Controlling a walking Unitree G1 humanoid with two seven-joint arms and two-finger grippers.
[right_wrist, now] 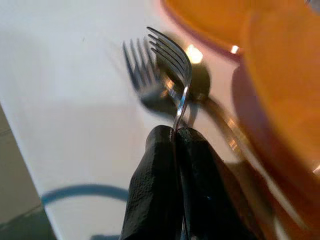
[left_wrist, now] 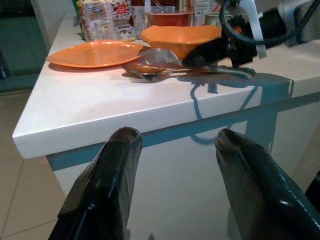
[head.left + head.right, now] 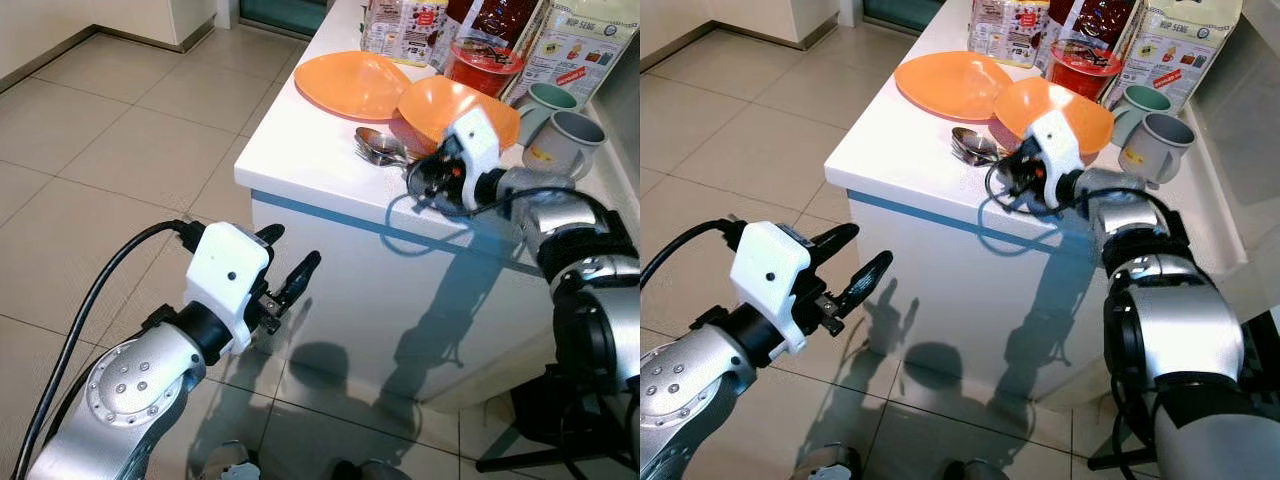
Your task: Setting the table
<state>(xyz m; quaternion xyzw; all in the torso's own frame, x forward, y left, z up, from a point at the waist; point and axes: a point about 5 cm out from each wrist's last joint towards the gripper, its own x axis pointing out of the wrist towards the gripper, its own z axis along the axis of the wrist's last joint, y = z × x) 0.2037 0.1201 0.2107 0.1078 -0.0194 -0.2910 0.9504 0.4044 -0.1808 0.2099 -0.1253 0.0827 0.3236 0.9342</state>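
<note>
Right arm reaching over the counter (image 3: 300, 165); left arm held in front of it.
Right tool (image 1: 175, 132) is at the cutlery beside the orange bowl (image 3: 455, 105), fingers pinched on a fork (image 1: 172, 60) lifted above the spoon (image 3: 378, 140). Orange plate (image 3: 350, 85), two mugs (image 3: 565, 130) and packets stand behind. Left tool (image 2: 172, 142) is spread wide, holding nothing, short of the counter edge.

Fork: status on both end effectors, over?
Right end effector shut on fork, lifted just above the counter. Left end effector open, idle short of the counter edge. Spoon and orange bowl crowd the fork.
</note>
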